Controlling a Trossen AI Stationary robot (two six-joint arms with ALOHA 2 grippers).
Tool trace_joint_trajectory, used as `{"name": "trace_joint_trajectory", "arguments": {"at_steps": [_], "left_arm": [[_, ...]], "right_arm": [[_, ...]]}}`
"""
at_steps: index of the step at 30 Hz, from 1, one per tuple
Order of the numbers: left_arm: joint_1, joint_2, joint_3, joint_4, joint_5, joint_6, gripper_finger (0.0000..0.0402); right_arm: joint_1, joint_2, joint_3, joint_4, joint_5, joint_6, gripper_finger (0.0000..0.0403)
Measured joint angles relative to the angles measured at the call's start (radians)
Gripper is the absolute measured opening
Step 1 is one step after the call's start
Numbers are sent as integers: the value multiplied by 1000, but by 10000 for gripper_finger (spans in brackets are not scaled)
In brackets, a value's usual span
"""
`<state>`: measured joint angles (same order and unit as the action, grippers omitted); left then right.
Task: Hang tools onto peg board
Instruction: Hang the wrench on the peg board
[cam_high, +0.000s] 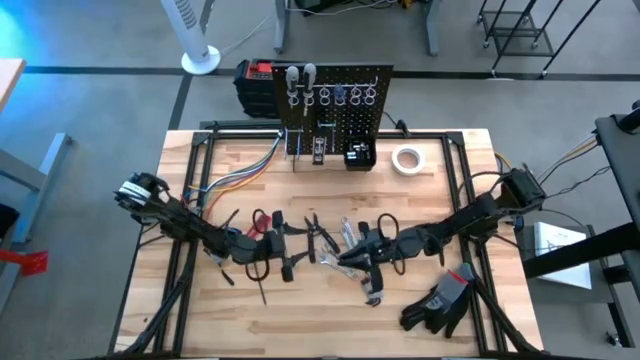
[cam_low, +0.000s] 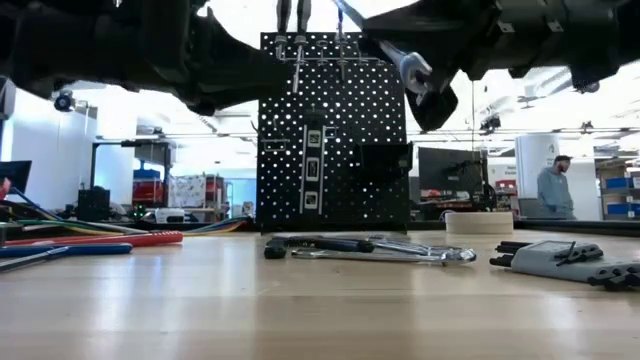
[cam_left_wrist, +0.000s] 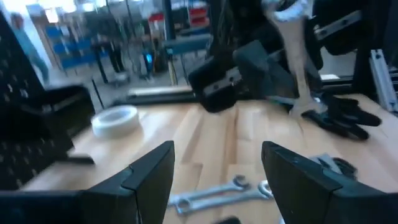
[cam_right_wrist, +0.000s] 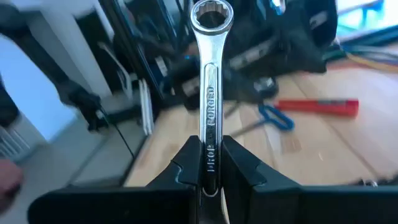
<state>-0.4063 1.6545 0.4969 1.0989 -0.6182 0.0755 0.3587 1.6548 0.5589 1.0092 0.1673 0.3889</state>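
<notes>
Your left gripper is hovering over the table left of centre with its fingers spread wide, holding nothing; loose tools are lying in a row beneath both arms. To its right, your right gripper is pinching a silver wrench by the shank, ring end pointing away from the fingers, lifted off the table. The peg board is standing upright at the far edge, well apart from both grippers.
</notes>
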Motion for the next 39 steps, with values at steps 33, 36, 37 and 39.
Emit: {"name": "trace_joint_trajectory", "arguments": {"at_steps": [33, 36, 37, 39], "left_arm": [[220, 266, 253, 368, 875, 19, 229], [224, 267, 270, 367, 894, 16, 207], [226, 268, 272, 366, 904, 10, 193], [231, 268, 278, 366, 927, -12, 155]], "right_arm": [[-65, 102, 5, 259, -335, 3, 26], [-65, 102, 5, 262, -335, 3, 26], [-65, 102, 5, 266, -335, 3, 26], [-65, 101, 5, 268, -336, -1, 26]]}}
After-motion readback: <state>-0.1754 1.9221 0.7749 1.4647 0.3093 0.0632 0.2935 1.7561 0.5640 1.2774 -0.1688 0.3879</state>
